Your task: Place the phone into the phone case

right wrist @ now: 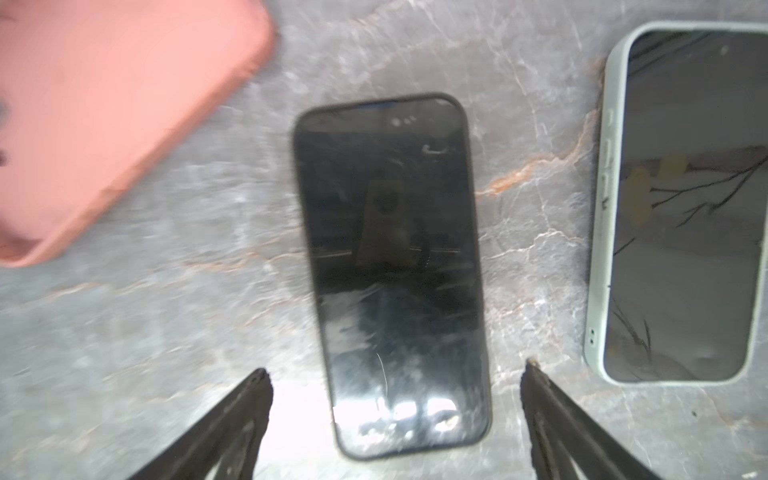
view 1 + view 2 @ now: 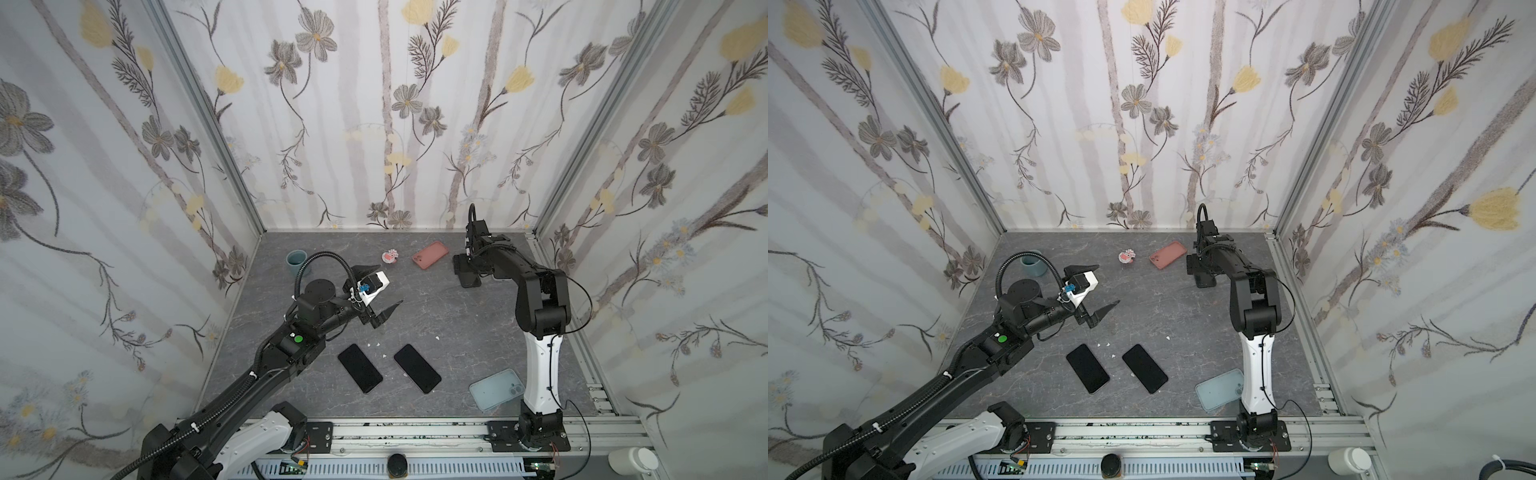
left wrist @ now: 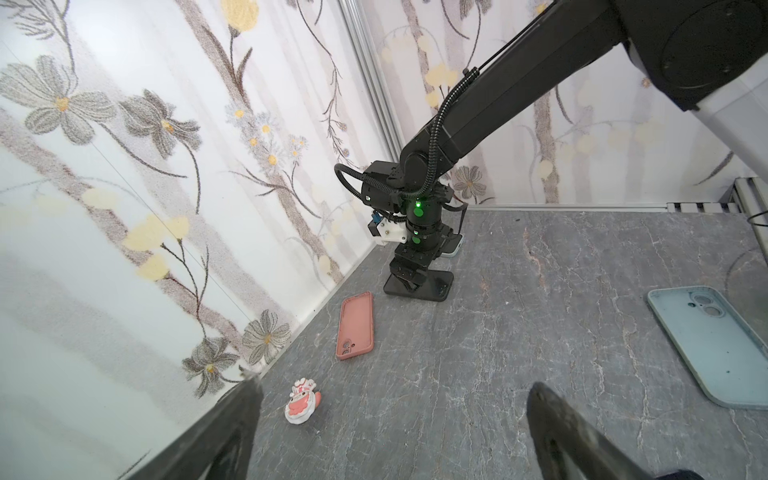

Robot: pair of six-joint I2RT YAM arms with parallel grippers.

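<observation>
We judge the task partly done: near the far right corner of the table [image 2: 457,324] a cased phone [image 1: 681,208] lies finished, and the right gripper [image 1: 395,370], jaws spread and empty, hovers over a dark phone [image 1: 390,270] (cased or bare, we cannot tell). A bare phone [image 2: 360,368] and a second bare phone [image 2: 417,368] wait by the front edge, the pink case [image 2: 430,254] and blue case [image 2: 496,390] lie empty, and the left gripper [image 2: 390,284] hangs wide open.

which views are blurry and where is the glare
Right wrist view: soft all over, pink case smeared, white glare on one end of the black phone. Left wrist view: table crisp, left claw slightly soft. Both top views: sharp, evenly lit.
</observation>
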